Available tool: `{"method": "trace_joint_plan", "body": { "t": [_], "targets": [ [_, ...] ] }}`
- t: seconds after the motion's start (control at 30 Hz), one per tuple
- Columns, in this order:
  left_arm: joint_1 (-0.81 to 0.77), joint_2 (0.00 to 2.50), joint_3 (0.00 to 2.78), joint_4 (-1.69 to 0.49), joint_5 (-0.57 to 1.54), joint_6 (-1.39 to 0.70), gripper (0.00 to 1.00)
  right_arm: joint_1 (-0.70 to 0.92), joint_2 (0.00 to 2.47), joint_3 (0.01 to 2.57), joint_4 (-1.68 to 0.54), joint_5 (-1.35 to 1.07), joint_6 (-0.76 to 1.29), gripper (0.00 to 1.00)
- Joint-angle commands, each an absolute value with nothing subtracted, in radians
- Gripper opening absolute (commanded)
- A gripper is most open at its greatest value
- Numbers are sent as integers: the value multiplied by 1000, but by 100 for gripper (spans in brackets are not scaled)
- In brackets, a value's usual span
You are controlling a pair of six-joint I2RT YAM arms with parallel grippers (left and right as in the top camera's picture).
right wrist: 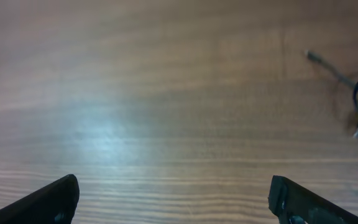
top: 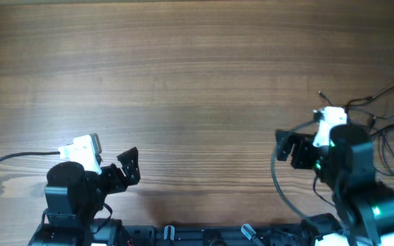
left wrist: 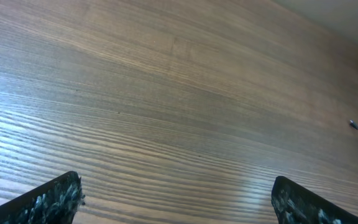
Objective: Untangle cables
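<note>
Cables are cut off at overhead's right edge & partly hidden by right arm. In wrist views they're blurred, tiny, clipped at edge; a small plug can be made out.

The table is brown wood with its grain running side to side. A soft glare shows on it ahead of the right tool. The cables, thin and black, lie directly on the table to the right of that tool, in loose overlapping loops that reach the picture's right edge. One small plug sticks out from the bundle, ahead and right of the tool, flat on the wood.
</note>
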State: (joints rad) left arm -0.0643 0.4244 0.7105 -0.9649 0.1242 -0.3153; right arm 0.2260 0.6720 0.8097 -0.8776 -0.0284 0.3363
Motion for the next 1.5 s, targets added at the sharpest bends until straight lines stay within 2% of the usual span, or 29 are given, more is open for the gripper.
{"method": "trace_joint_plan", "body": {
  "t": [0.0, 0.2, 0.57, 0.8, 0.93, 1.0, 1.07, 1.23, 1.47],
  "targets": [
    [-61, 420, 700, -965, 118, -299, 100, 230, 601, 807, -876, -16, 343, 100],
    [-61, 420, 700, -965, 118, -299, 100, 230, 449, 807, -932, 41, 339, 100],
    [-61, 420, 700, -965, 118, -299, 100, 224, 246, 749, -750, 119, 250, 100],
    [-61, 420, 700, -965, 118, -299, 100, 207, 2, 404, -506, 66, 273, 100],
    [-61, 420, 700, -965, 118, -299, 100, 181, 4, 321, -393, 66, 272, 100],
    [-61, 420, 700, -965, 118, -299, 100, 167, 4, 266, -281, 66, 271, 100],
    [-61, 420, 700, -965, 118, -299, 100, 164, 3, 151, -78, 66, 269, 100],
    [-61, 420, 700, -965, 118, -299, 100, 164, 3, 20, 161, 66, 262, 100],
    [-61, 420, 700, -965, 118, -299, 100, 163, 3, 5, 122, 111, 225, 100]
  ]
}}
